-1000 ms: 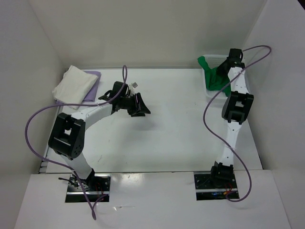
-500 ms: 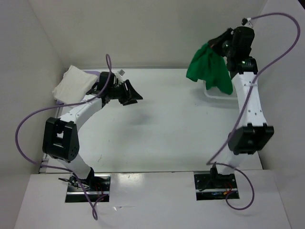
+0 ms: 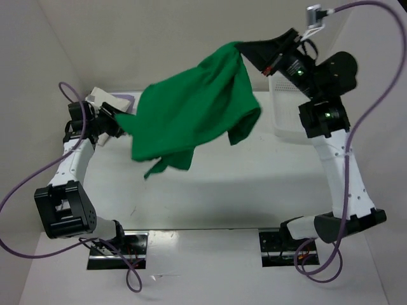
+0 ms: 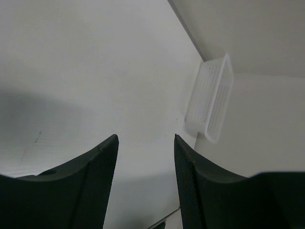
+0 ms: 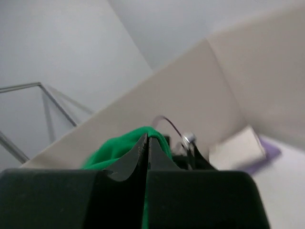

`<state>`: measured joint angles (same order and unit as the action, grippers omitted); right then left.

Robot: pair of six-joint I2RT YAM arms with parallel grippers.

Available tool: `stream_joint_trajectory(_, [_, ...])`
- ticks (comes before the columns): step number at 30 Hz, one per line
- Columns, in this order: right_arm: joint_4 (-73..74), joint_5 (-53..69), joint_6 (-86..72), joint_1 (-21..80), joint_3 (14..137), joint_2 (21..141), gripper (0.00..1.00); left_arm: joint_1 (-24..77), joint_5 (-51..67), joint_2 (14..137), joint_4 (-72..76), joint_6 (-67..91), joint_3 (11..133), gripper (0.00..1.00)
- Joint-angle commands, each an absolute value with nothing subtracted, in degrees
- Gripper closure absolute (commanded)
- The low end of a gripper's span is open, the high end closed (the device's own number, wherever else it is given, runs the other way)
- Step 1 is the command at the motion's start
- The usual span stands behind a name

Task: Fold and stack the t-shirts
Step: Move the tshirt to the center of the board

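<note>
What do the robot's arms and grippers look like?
The left arm and right arm have white links and bulky black joints; a purple cable trails from each. The left gripper and right gripper are black, with two tapered fingers.

2 stacked t-shirts (image 5: 237, 144) back left, basket (image 4: 209, 100) back right, 3rd t-shirt (image 3: 191, 114) aloft between

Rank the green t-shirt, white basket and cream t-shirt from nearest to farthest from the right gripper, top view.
1. the green t-shirt: clamped in the right gripper, hanging leftward.
2. the white basket: right side, beside that arm.
3. the cream t-shirt: far left back corner.
</note>
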<state>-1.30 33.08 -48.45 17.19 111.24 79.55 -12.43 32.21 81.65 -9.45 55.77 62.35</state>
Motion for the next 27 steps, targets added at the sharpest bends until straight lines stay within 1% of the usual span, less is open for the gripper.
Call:
stream_joint_trajectory(1, [-8.07, 37.00, -55.10, 13.89, 95.40, 82.35, 1.00, -14.85, 33.05, 78.49, -8.53, 56.78, 61.96, 0.42])
stream_joint_trajectory(2, [-8.09, 37.00, -54.50, 13.36, 87.36, 82.35, 1.00, -14.85, 33.05, 78.49, -9.13, 56.78, 61.96, 0.42])
stream_joint_trajectory(4, [-5.29, 34.46, -52.14, 13.36, 80.02, 84.37, 0.93, -15.47, 30.25, 78.49, -10.53, 54.59, 61.96, 0.41])
stream_joint_trajectory(5, [-4.06, 33.58, -50.73, 13.36, 74.50, 86.81, 0.84, -15.47, 29.63, 78.49, -10.55, 53.71, 62.57, 0.41])
stream_joint_trajectory(6, [-1.26, 29.66, -48.62, 12.84, 73.40, 88.40, 0.64, -15.47, 29.62, 78.49, -11.16, 51.87, 62.58, 0.41])
stream_joint_trajectory(7, [6.60, 27.62, -44.43, 12.83, 73.39, 90.07, 0.58, -15.47, 29.01, 78.49, -11.16, 51.07, 61.88, 0.39])
stream_joint_trajectory(9, [10.53, 26.29, -40.88, 12.83, 73.39, 92.46, 0.47, -14.95, 29.00, 78.49, -12.12, 49.40, 61.18, 0.39])
stream_joint_trajectory(10, [12.37, 24.37, -39.83, 12.83, 73.39, 92.46, 0.44, -13.55, 29.00, 79.88, -14.04, 46.52, 61.17, 0.39])
stream_joint_trajectory(11, [14.31, 22.08, -38.25, 13.53, 71.47, 89.85, 0.42, -12.75, 27.18, 80.41, -15.63, 44.84, 61.17, 0.39])
stream_joint_trajectory(12, [14.33, 18.06, -37.71, 13.54, 70.15, 88.35, 0.36, -12.14, 26.55, 81.03, -16.78, 43.52, 61.17, 0.39])
stream_joint_trajectory(15, [16.60, 15.56, -37.71, 14.33, 64.26, 84.73, 0.36, -6.70, 25.49, 81.04, -18.36, 38.33, 60.12, 0.39])
stream_joint_trajectory(16, [17.31, 15.56, -37.71, 14.33, 61.29, 84.73, 0.42, -2.07, 25.49, 81.73, -18.37, 35.45, 60.81, 0.39])
stream_joint_trajectory(17, [17.31, 14.77, -38.58, 14.33, 59.69, 83.16, 0.50, 0.76, 24.18, 82.43, -19.59, 34.20, 62.47, 0.39])
stream_joint_trajectory(18, [18.01, 12.59, -39.54, 14.33, 56.63, 82.36, 0.72, 6.88, 24.17, 82.96, -19.60, 32.19, 63.62, 0.40])
stream_joint_trajectory(19, [18.02, 11.26, -40.59, 14.33, 55.21, 81.40, 0.84, 10.25, 23.65, 83.58, -19.60, 31.21, 64.85, 0.40])
stream_joint_trajectory(20, [18.02, 9.94, -42.52, 14.33, 53.80, 80.17, 0.92, 13.76, 22.34, 85.41, -20.21, 30.42, 66.26, 0.40])
stream_joint_trajectory(21, [18.02, 8.71, -43.50, 14.33, 51.79, 77.55, 0.98, 17.37, 20.76, 86.73, -21.08, 29.63, 69.92, 0.40])
stream_joint_trajectory(22, [18.02, 6.18, -44.46, 13.80, 51.07, 76.13, 1.00, 24.01, 19.35, 88.23, -21.09, 27.70, 71.87, 0.38])
stream_joint_trajectory(24, [18.02, 5.54, -46.49, 10.47, 49.84, 71.75, 1.00, 30.38, 13.99, 93.50, -22.67, 27.07, 76.00, 0.35])
stream_joint_trajectory(25, [18.63, 5.54, -47.02, 9.07, 49.83, 70.33, 0.94, 35.46, 12.32, 95.43, -22.68, 25.85, 80.20, 0.35])
stream_joint_trajectory(26, [19.76, 5.54, -47.63, 6.01, 49.83, 68.83, 0.88, 37.94, 9.87, 99.02, -22.68, 25.23, 82.33, 0.32])
stream_joint_trajectory(27, [20.47, 5.54, -47.64, 4.32, 49.83, 66.03, 0.84, 40.23, 8.19, 100.79, -22.68, 24.62, 84.35, 0.32])
